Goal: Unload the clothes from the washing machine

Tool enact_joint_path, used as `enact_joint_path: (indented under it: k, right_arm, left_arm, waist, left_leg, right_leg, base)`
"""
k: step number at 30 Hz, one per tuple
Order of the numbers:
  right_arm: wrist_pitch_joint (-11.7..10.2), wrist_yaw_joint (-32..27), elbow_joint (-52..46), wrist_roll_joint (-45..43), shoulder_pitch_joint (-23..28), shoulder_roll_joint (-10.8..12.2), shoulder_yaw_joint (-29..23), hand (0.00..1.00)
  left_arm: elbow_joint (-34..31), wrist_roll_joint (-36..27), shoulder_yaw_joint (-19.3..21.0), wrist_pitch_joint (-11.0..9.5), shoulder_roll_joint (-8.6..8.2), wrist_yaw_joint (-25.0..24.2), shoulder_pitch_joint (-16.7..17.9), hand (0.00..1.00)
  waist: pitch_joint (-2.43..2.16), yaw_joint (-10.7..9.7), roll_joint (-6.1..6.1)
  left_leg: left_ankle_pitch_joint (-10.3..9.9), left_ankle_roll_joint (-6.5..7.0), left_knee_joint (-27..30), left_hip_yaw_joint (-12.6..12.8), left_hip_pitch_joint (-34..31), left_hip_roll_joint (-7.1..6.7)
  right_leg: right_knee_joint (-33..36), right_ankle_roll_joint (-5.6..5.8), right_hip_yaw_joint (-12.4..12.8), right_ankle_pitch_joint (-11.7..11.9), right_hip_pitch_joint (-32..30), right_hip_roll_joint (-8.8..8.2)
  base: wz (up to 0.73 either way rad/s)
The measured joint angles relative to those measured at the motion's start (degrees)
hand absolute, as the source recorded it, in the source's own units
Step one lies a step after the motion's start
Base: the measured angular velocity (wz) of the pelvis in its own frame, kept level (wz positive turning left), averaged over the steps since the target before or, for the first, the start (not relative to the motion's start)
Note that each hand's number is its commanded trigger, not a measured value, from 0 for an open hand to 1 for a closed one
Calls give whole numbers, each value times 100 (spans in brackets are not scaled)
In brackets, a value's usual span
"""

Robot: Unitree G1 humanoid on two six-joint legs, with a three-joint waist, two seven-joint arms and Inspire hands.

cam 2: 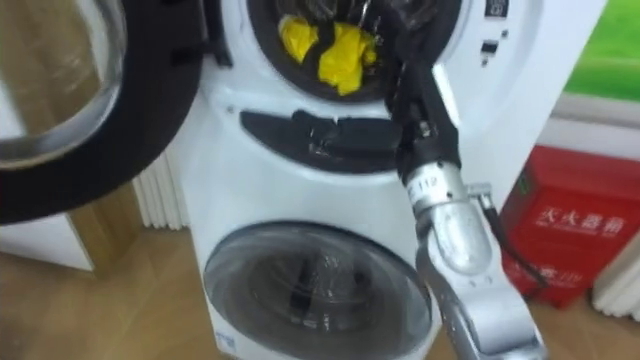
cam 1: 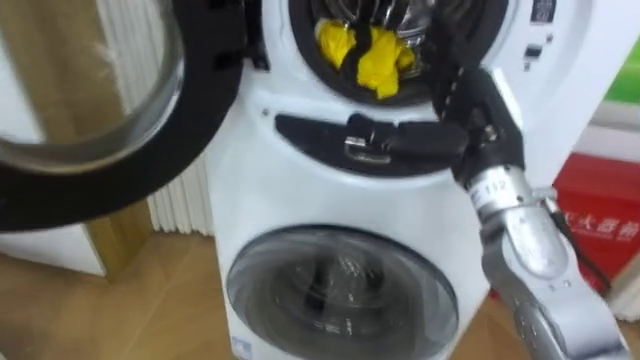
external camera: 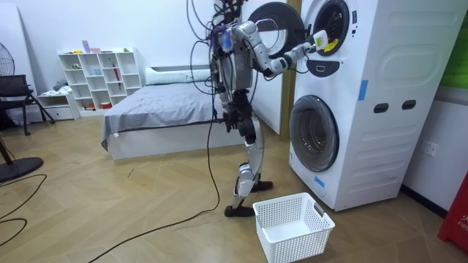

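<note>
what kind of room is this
Probably a bedroom with a laundry corner, in a home or a mock-up of one: a bed and a white cube shelf stand at the back, and two stacked front-loading machines stand by a white laundry basket on a wood floor.

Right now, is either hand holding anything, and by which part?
Cannot tell. The right hand reaches into the upper drum's mouth at the yellow cloth, but whether it grips it can't be made out.
</note>
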Motion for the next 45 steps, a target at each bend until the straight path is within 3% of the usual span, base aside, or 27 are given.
enact_joint_path:
  k: [1,3,4,5,7,9,10,12,13,14,15,16,17,19,20,23,27,36,43,45]
  right_arm:
    - [5,-12,0,21,-5,-1,21,0]
    - [-20,71,-134,106,-6,-32,55,0]
    - [-64,136,-296,146,-8,-77,125,0]
    - [-182,150,-324,201,-8,-135,135,0]
    - [-418,104,-609,201,302,-189,292,0]
    - [-455,188,-810,184,450,-237,342,0]
    - [-468,210,-905,185,544,-251,363,0]
    - [-552,223,-922,187,693,-320,365,0]
    - [-546,266,-839,180,729,-291,364,0]
    - [-501,326,-805,185,733,-304,362,0]
    - [-480,354,-785,182,733,-303,355,0]
    - [-422,396,-739,112,727,-311,328,0]
    - [-419,401,-715,84,725,-317,324,0]
    - [-350,362,-683,62,694,-333,317,0]
    - [-307,326,-685,63,698,-347,317,0]
    - [-212,394,-686,92,698,-365,284,0]
    - [-179,375,-673,80,697,-382,241,0]
    - [-105,389,-814,-612,670,-374,299,0]
    - [349,277,-1118,-949,667,-298,312,0]
    - [383,233,-1171,-961,665,-273,312,0]
  left_arm:
    - [1,-60,-2,-7,0,-77,-21,0]
    - [2,-92,-11,-20,-15,-103,-69,0]
    - [9,-97,-16,-32,-22,-114,-130,0]
    - [24,-112,-10,-43,-15,-114,-272,0]
    - [23,-156,-8,-70,24,-105,-409,0]
    - [14,-161,-7,-97,78,-86,-552,0]
    - [-33,-163,-7,-103,114,-77,-634,0]
    - [-105,-150,-7,-126,160,-55,-730,0]
    - [-165,-166,0,-126,198,-45,-795,0]
    - [-201,-172,-6,-130,221,-24,-805,0]
    - [-203,-166,-11,-135,227,-21,-830,0]
    - [-187,-138,-11,-134,215,-11,-883,0]
    - [-182,-137,-15,-133,195,-2,-896,0]
    - [-141,-96,-82,-118,111,68,-801,0]
    - [-152,-89,-84,-106,94,77,-761,0]
    - [-95,-82,-72,18,106,111,-271,0]
    - [-87,-84,-72,54,98,102,18,0]
    - [-131,-88,-62,101,33,102,-42,0]
    - [-157,-86,-73,248,-73,101,-88,0]
    - [-158,-87,-71,272,-78,98,-89,0]
  waist:
    - [-46,-72,-81]
    - [-47,-183,-157]
    - [-45,-259,-154]
    - [5,-281,-84]
    - [59,-405,0]
    - [68,-460,16]
    - [70,-584,15]
    - [77,-589,45]
    - [98,-675,129]
    - [111,-720,169]
    - [115,-735,187]
    - [113,-776,190]
    - [113,-792,189]
    - [86,-864,220]
    - [64,-870,235]
    - [47,-867,246]
    - [36,-826,230]
    - [-20,-672,180]
    - [-26,-658,162]
    - [-25,-652,160]
  left_leg:
    - [55,125,23,24,24,-106]
    - [-112,216,214,90,79,-305]
    - [-294,292,379,144,116,-427]
    - [-513,347,555,172,167,-511]
    - [-766,453,606,258,337,-621]
    - [-944,546,645,381,487,-716]
    - [-1003,609,647,398,578,-782]
    - [-1095,662,598,384,784,-783]
    - [-1161,724,560,236,898,-732]
    - [-1165,730,504,91,949,-675]
    - [-1148,724,475,52,961,-634]
    - [-1064,684,407,-7,978,-593]
    - [-1044,696,387,-24,981,-587]
    - [-1026,679,382,-116,967,-624]
    - [-1014,666,360,-146,986,-635]
    - [-915,640,196,-191,1121,-661]
    - [-902,620,203,-281,1086,-638]
    - [-845,523,151,-333,1013,-568]
    - [-808,493,25,-357,1056,-569]
    - [-784,467,21,-361,1026,-568]
  right_leg:
    - [-3,60,-3,-72,56,-105]
    - [-52,184,-45,-165,193,-323]
    - [-3,294,-55,-228,328,-473]
    - [250,422,-76,-300,381,-586]
    - [983,532,-81,-352,249,-792]
    - [1794,648,-113,-311,-46,-1027]
    - [2127,814,-139,-199,-132,-1102]
    - [2514,886,-22,98,-308,-1111]
    - [2559,807,1,127,-342,-1014]
    - [2244,739,38,-102,-417,-838]
    - [2021,703,25,-176,-474,-746]
    - [1434,684,26,-210,-568,-572]
    - [1059,668,36,-193,-602,-514]
    - [181,489,125,198,-654,-364]
    - [93,481,111,260,-605,-357]
    - [-322,481,31,828,-384,-344]
    - [-440,444,-10,901,-346,-309]
    - [-560,349,-66,975,-386,-227]
    - [-589,322,-119,971,-390,-233]
    - [-582,322,-122,971,-418,-233]
  base:
    - [0]
    - [6]
    - [13]
    - [10]
    - [-5]
    - [-23]
    - [-5]
    - [-21]
    - [-34]
    - [-22]
    - [-11]
    - [0]
    - [9]
    - [26]
    - [23]
    - [9]
    - [11]
    - [-2]
    - [0]
    - [0]
